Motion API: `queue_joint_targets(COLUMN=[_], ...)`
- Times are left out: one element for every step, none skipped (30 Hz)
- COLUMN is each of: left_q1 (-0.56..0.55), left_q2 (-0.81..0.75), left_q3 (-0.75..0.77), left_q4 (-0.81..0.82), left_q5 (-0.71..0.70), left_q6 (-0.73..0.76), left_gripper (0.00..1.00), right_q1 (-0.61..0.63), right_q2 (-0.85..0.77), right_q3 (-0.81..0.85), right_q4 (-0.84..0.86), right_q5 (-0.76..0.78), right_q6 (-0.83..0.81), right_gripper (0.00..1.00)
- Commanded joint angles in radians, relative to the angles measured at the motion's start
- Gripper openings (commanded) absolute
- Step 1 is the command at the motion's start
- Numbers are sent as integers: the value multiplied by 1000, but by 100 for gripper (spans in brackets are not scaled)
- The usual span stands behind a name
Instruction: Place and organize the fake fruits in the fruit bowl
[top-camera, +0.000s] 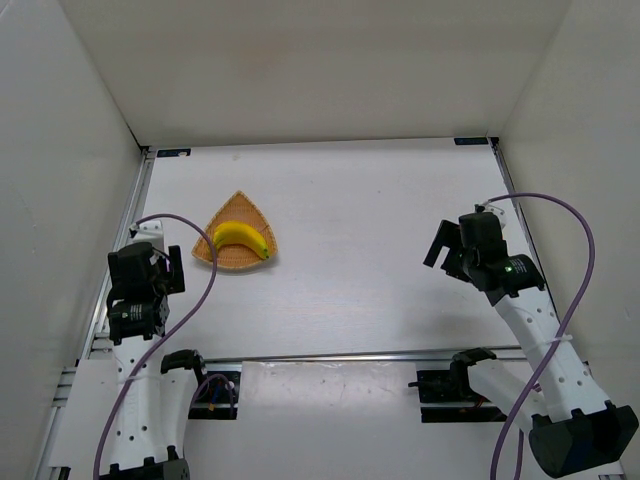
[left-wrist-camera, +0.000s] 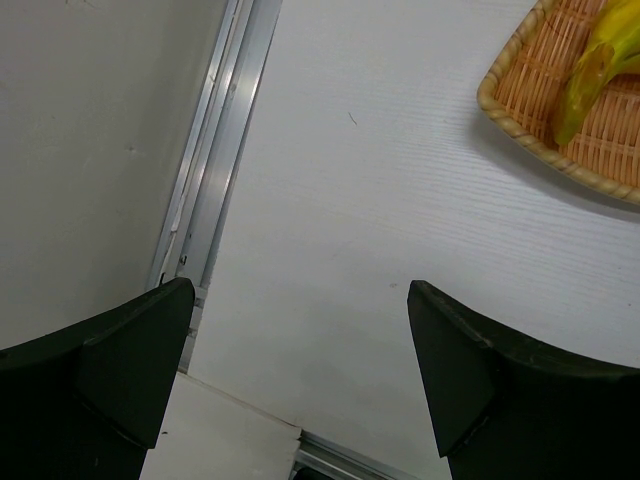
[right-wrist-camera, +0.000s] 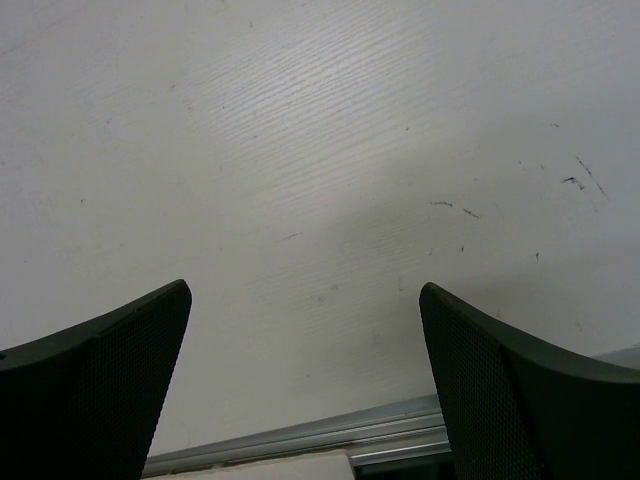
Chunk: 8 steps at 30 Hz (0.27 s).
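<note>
View from above of a white table (top-camera: 380, 250) walled in by pale panels, with two robot arms mounted at its near edge. A shallow woven basket (top-camera: 236, 208), tan-orange and shaped like a rounded triangle, sits on the left half of the table, nearer the left edge than the middle, with one corner pointing to the far edge. A yellow banana (top-camera: 243, 238) lies inside the basket, curved across its width, with both ends within the rim.

The left claw (left-wrist-camera: 300, 300) hangs by the left edge of the table, just near of the basket and apart from it. Its two dark fingers are spread wide and hold nothing. Its own camera shows bare table between them, a metal rail (left-wrist-camera: 215, 170) along the edge, and a corner of the basket with one banana tip at upper right.

The right claw (right-wrist-camera: 305, 300) hangs over the right side of the table, well apart from the basket. Its fingers are spread wide too, gripping nothing, with only scuffed white tabletop beneath
</note>
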Motion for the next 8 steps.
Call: queue_joint_targets(left_q1=[4,4,4,4,4,4,4,4], left_q2=[-8,-8,-8,-18,-18,-18,-18,-18], left_q3=[-1,-1,-1,-1,-1,-1,-1,-1], left_q4=[16,16,16,16,16,16,16,16], left_q5=[0,0,0,0,0,0,0,0], left_q6=[-7,-7,-7,-7,-7,-7,-7,-7], left_gripper=[100,100,100,100,100,100,100,100], right_q1=[-4,-4,-4,-4,-4,-4,-4,-4], right_q2=[-8,1,1,1,1,1,10,10], right_q3=[9,9,9,9,9,9,9,9], right_q4=[-5,-5,-5,-5,-5,-5,-5,-5], right_q5=[15,4,4,-5,-5,-5,-5,-5], right_q6=[2,2,2,2,2,-7,-7,-7], right_gripper=[99,99,99,99,99,99,99,99])
